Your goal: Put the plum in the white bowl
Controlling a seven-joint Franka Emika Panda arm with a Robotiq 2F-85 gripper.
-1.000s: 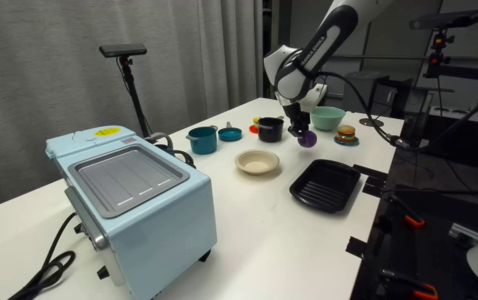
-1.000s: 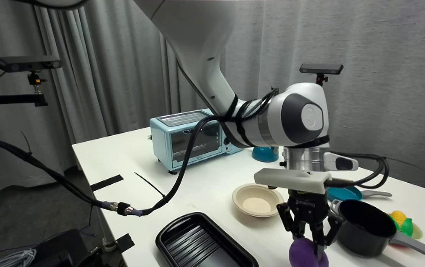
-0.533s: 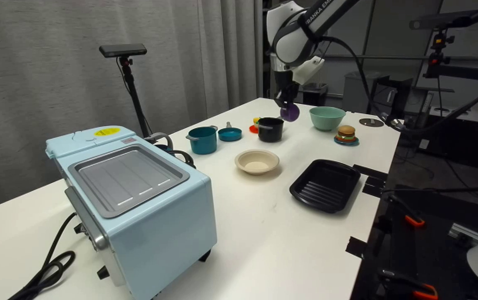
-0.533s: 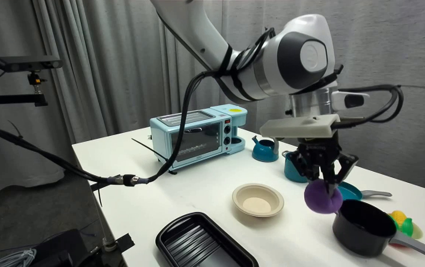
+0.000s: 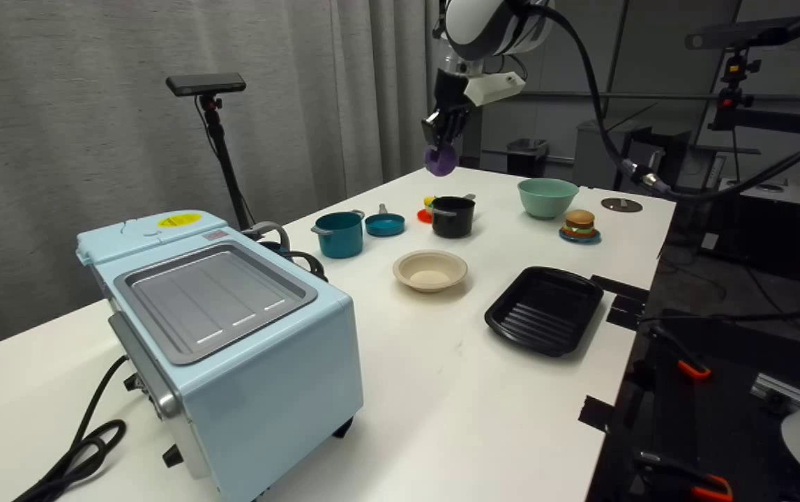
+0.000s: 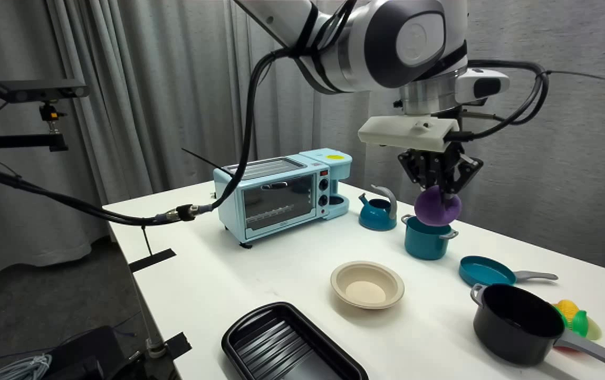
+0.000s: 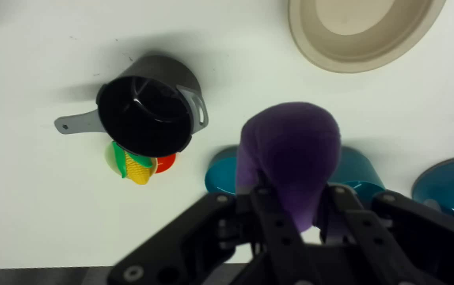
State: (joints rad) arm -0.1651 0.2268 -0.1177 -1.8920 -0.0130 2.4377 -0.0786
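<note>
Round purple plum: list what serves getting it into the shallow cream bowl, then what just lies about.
For the job:
plum
cream bowl
black robot hand, gripping the plum

Lying about:
rectangular ridged black tray
deep round black pot
round teal pot
round teal frying pan
round teal kettle
round pale green bowl
toy burger on blue plate
boxy pale blue oven
yellow toy corn

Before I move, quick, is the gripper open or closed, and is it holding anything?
Gripper: closed, holding the purple plum in the air.
</note>
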